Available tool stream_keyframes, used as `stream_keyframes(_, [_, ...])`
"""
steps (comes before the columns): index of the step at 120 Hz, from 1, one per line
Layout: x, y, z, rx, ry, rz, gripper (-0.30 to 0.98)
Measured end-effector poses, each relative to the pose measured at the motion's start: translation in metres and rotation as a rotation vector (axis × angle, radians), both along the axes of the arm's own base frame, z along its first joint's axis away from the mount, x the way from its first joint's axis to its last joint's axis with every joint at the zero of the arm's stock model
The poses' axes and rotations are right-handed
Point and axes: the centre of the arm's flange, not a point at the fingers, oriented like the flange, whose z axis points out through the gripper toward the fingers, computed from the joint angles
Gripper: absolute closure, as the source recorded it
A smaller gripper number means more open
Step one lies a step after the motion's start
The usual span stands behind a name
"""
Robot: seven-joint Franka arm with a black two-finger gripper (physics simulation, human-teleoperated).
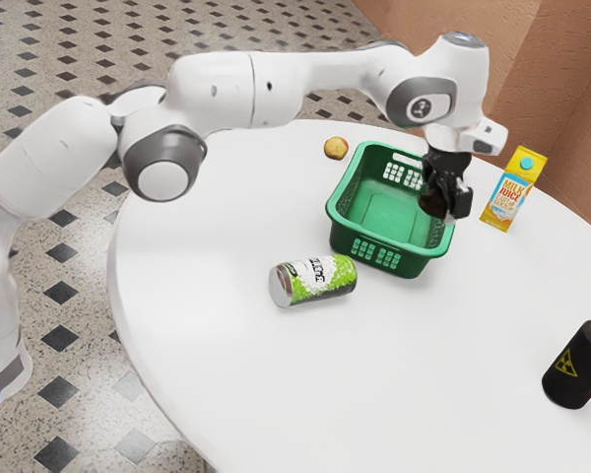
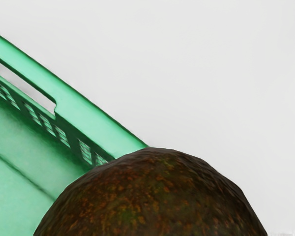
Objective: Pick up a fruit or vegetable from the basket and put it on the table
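1 floor [image 1: 59, 339], tiled pale with dark diamonds, is spreading under everything; 1 wall [image 1: 568, 94], brown, is rising at the exterior view's upper right. 1 table [image 1: 424, 365], white and round-edged, is carrying the goods. 1 arm [image 1: 236, 91], white with grey joints, is reaching from the exterior view's left over the table. 1 basket [image 1: 379, 251], green, open-topped, with pierced walls, is standing upright on the table below the arm's end. 1 carton [image 1: 507, 193], yellow and white, lettered "milk" and "juice", is standing near the basket, toward the exterior view's right. 1 black can [image 1: 573, 370], silver-topped, bearing a yellow hazard sign, is standing well apart at the exterior view's right edge. 1 green-and-white can [image 1: 320, 278] is lying on its side just beside the basket, its silver end facing the exterior view's left. 1 gripper [image 1: 450, 204], black, 2-fingered, is pointing down and closing around 1 avocado [image 1: 430, 204]. the avocado, dark brown with green flecks, is hanging at the basket's rim on the exterior view's right; whether it is touching the rim, the views are leaving unclear. 1 apple [image 1: 336, 148], yellow and red, is resting on the table near the basket, outside it.
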Motion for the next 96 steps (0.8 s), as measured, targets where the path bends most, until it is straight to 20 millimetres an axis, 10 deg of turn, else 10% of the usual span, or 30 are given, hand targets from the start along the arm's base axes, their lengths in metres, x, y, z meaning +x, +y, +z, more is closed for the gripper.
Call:
stream_keyframes(42, [-0.004, -0.11, -0.018, -0.007, 0.0, -0.105, 0.35])
stream_keyframes(96, [-0.004, -0.131, -0.026, -0.067, -0.003, -0.083, 0.04])
